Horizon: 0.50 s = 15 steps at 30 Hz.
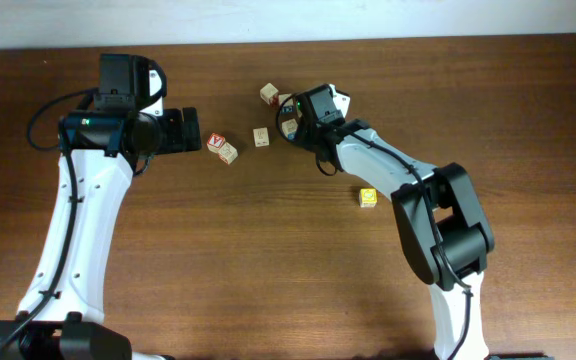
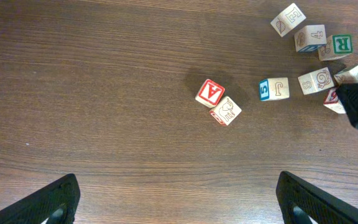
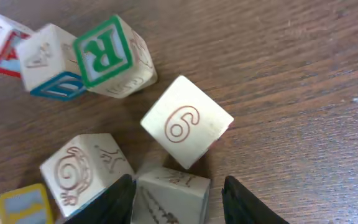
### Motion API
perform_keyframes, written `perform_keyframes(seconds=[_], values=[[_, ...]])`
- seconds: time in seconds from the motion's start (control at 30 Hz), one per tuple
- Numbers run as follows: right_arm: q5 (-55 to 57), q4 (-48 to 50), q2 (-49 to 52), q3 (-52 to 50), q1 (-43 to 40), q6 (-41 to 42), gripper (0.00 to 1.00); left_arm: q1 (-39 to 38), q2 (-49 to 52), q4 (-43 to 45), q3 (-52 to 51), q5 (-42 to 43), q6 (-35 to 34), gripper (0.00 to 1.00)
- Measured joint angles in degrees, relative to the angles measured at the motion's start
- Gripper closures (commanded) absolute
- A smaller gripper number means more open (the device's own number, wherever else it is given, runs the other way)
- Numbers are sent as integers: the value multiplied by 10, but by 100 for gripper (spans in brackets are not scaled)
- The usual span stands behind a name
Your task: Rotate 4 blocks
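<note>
The overhead camera is looking straight down on the tabletop from high up, taking in both arms whole, with their bases lying at the lower edge of the view. The left wrist camera is hanging well above the wood and facing down past the left tool, whose fingertips are showing only at the bottom corners; the scattered blocks are appearing small. The right wrist camera is sitting very close to the tabletop, tilted, so a few cubes are filling the view above the right tool. Both wrist views are sharing the block marked 6 and the green R cube; the overhead is covering everything.
</note>
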Motion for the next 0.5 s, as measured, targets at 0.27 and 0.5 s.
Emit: perform_keyframes(seconds=[0.27, 0.5], values=[[-19, -30, 6, 10, 0, -268, 55, 0, 0, 0, 0, 0, 0, 1], [-9, -83, 6, 35, -2, -224, 72, 0, 0, 0, 0, 0, 0, 1]])
